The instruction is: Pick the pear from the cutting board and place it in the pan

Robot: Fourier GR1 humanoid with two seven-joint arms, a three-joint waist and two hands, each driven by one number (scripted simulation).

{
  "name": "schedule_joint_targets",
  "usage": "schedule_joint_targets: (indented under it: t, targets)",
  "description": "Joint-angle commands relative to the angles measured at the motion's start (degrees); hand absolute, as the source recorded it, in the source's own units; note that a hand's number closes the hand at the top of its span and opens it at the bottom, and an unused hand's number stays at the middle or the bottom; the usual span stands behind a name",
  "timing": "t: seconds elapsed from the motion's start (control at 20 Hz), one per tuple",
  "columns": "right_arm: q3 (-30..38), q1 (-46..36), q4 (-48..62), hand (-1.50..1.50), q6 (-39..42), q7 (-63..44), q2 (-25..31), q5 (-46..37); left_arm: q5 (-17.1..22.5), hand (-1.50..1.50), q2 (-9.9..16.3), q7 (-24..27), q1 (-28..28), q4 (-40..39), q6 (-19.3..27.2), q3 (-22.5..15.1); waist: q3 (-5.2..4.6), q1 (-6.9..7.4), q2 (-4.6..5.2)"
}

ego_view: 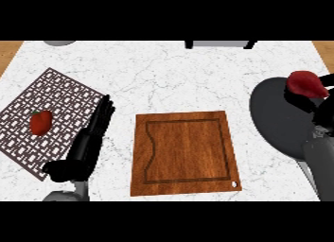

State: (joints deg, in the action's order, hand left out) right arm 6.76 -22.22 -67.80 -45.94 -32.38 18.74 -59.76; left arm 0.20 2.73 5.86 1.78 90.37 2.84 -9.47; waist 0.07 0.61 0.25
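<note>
The dark red pear (pixel 306 83) is at the far right, above the far part of the grey pan (pixel 276 118). My right hand (pixel 324 109) has its black fingers curled round the pear. I cannot tell whether the pear touches the pan's floor. The wooden cutting board (pixel 185 152) lies in the middle of the counter with nothing on it. My left hand (pixel 91 139) rests open at the left, fingers straight and pointing away, along the right edge of a patterned mat.
A brown lattice mat (pixel 47 101) lies at the left with a small red fruit (pixel 40 122) on it. A grey object (pixel 59 42) and a dark fixture (pixel 219 44) sit at the counter's far edge. Wooden floor shows past both far corners.
</note>
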Motion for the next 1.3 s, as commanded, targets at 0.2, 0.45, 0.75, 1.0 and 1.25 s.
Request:
schedule_joint_targets:
  t: [0.2, 0.45, 0.75, 1.0, 1.25]
  targets:
    - [6.93, -8.03, 22.21, 1.50, -9.76, 21.26, 4.17, 16.56, -0.99, 0.00, 0.47, 4.28, 1.30, -4.69, -1.19, 1.50, 0.01, 0.28, 0.11]
    - [4.87, -9.78, 28.38, -1.50, 18.03, 13.93, 6.65, 19.69, 0.33, 0.00, 0.64, -1.77, 1.70, -0.09, -1.63, 0.45, 0.07, 1.65, 0.47]
    - [13.09, -15.31, 39.71, -1.50, 19.36, 32.43, 6.00, 30.69, 0.23, 0.00, 0.21, 1.13, 0.43, -0.71, -2.02, 0.42, 0.16, 1.78, 0.65]
    - [18.92, -15.95, 36.51, -1.50, 12.10, 42.50, 4.34, 36.16, -0.82, 0.00, 0.18, 0.92, 0.75, -1.32, -0.67, 1.10, 0.12, 0.70, 0.35]
    - [25.18, -13.46, 36.52, -1.50, 14.77, 51.51, 3.68, 44.64, 1.20, 0.00, 1.09, 1.20, -0.08, -1.68, -2.87, 2.30, 0.02, 0.03, 0.02]
